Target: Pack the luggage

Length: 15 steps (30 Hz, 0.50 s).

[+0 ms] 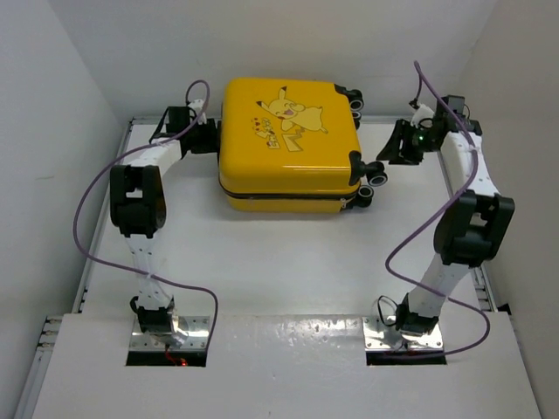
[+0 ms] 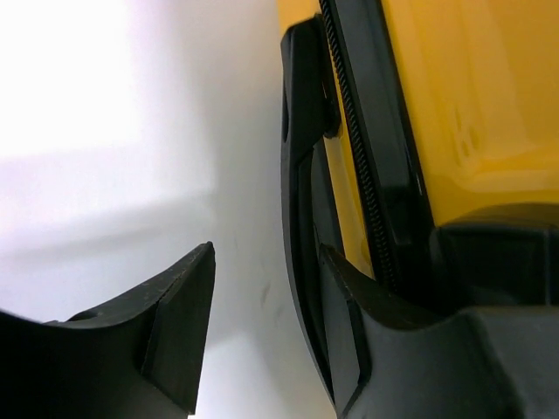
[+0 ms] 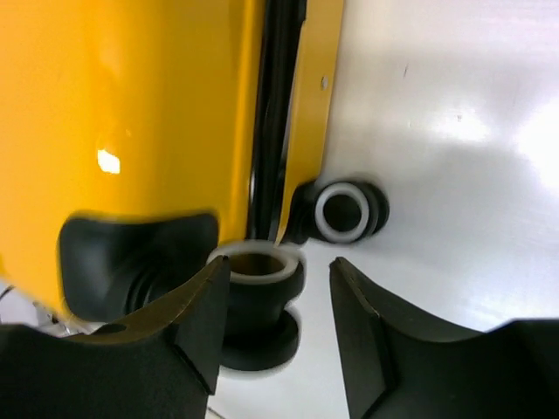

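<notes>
By my left fingers (image 2: 166,323), matt black plastic with a faintly grainy face, the luggage (image 2: 472,96) shell is smooth, glossy yellow hard plastic edged by a black toothed zipper (image 2: 354,148). Just ahead of my right fingers (image 3: 188,323), a wheel (image 3: 258,301) looks like dull black rubber with a pale ring. The table (image 3: 454,131) is smooth satin white.

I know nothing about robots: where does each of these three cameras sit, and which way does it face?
Top external: fixed above and behind, looking down at the table and closed yellow suitcase; left arm and right arm show whole.
Left wrist: on the left arm, looking past the open left gripper along the suitcase's zipper.
Right wrist: on the right arm, looking past the open right gripper at the suitcase's wheels.
Shared: all three see the suitcase.
</notes>
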Motion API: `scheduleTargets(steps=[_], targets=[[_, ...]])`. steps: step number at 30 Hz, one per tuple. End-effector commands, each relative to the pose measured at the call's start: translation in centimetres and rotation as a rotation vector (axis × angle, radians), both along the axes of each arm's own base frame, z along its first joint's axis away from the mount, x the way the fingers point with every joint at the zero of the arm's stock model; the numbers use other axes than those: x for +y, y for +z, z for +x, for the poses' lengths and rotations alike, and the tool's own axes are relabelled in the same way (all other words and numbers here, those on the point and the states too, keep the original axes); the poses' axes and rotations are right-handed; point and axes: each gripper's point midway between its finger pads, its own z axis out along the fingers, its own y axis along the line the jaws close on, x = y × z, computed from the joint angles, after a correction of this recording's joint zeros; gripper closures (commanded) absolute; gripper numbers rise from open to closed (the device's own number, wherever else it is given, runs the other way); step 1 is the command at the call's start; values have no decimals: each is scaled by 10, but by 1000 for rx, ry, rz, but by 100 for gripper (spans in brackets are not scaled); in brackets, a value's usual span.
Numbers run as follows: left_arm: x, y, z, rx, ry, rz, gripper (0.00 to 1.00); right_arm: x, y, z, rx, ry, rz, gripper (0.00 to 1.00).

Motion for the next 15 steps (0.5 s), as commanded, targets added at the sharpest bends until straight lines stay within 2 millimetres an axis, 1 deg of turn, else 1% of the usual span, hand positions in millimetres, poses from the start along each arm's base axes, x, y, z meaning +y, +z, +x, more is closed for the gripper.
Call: scheduleTargets(steps=[1,2,3,4,5,6,7,9,10,11,12,13,14,15], targets=[[-1,-95,-116,499,-60,55,47,-4,28,-20,-105,28,-46,51],[-7,-98,-118,516,-66,23,47,-3,35,-32,-126,39,-62,51],[-12,-105,-122,544,-67,-14,49,-2,36,-35,-143,47,-72,52],[-24,-104,-122,553,-94,-105,50,-4,15,-47,-103,38,-65,52],[-30,-106,-125,571,-110,-146,56,-5,29,-52,-161,42,-84,54],[-35,-106,-120,554,-131,-173,60,-4,27,-57,-162,48,-86,56],[-41,-108,-114,556,-144,-204,68,-5,18,-69,-157,63,-90,57],[-39,-105,-105,537,-140,-194,75,-1,21,-78,-180,100,-89,58],[-41,-105,-97,519,-138,-169,77,1,16,-92,-168,140,-88,58],[-40,-107,-93,515,-130,-158,79,0,18,-96,-193,170,-114,58],[-41,-106,-89,503,-123,-129,81,1,10,-105,-182,195,-124,58],[-46,-101,-83,481,-129,-111,85,1,8,-111,-169,195,-123,58],[-44,-103,-80,477,-118,-98,94,1,5,-119,-168,198,-119,58],[-48,-100,-77,474,-105,-94,99,1,3,-124,-182,220,-131,58]])
